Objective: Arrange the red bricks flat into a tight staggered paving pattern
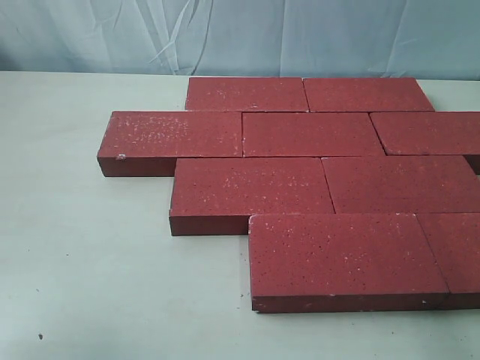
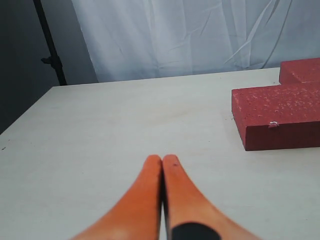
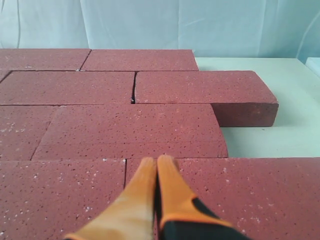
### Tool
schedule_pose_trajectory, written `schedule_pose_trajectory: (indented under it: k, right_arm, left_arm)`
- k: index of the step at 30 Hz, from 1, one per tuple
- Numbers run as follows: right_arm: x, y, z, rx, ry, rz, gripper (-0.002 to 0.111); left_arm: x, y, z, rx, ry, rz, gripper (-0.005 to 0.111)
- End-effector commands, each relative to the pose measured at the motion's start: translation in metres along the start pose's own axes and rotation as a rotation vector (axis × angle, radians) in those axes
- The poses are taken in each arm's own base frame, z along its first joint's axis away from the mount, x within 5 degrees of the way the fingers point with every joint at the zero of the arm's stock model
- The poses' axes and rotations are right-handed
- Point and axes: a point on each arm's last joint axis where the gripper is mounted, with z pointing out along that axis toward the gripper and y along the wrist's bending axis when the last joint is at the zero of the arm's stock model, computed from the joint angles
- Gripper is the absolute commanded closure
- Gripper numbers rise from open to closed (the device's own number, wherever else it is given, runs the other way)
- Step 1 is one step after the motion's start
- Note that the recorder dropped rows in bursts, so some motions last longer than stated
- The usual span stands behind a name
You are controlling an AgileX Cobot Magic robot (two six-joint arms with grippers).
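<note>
Red bricks (image 1: 311, 133) lie flat on the pale table (image 1: 82, 255) in four rows. Each row is offset from the next so the end joints do not line up, which is the staggered bond the task asks for. Long sides touch wherever we can see them. The pattern runs off the right edge of the exterior view, so we cannot check that end there.

Right pincer (image 3: 156, 161): orange fingers pressed together with nothing between them, tips well above the nearest brick beside an end joint. We judge that shut tips suit nudging, since the bricks are far too wide to grasp. A narrow gap (image 3: 134, 90) shows between two bricks in a farther row. We judge that the likeliest work left.

Left pincer (image 2: 162, 160): likewise shut and empty, over bare table, well apart from the protruding end brick (image 2: 280, 117). We judge it either kept clear or placed to push that end inward.
</note>
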Motion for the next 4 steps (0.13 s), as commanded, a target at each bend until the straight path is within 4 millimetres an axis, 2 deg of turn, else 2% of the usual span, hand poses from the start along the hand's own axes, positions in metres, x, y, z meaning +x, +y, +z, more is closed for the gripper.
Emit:
schedule_pose_trajectory:
  k: [1, 4]
  right_arm:
    - [0.0000, -0.0003, -0.0002, 0.005, -0.010, 0.001, 0.109]
    - [0.0000, -0.0003, -0.0002, 0.005, -0.010, 0.001, 0.109]
  left_arm:
    - [0.0011, -0.0001, 0.0000, -0.001, -0.005, -0.010, 0.107]
    - [0.0011, -0.0001, 0.0000, -0.001, -0.005, -0.010, 0.107]
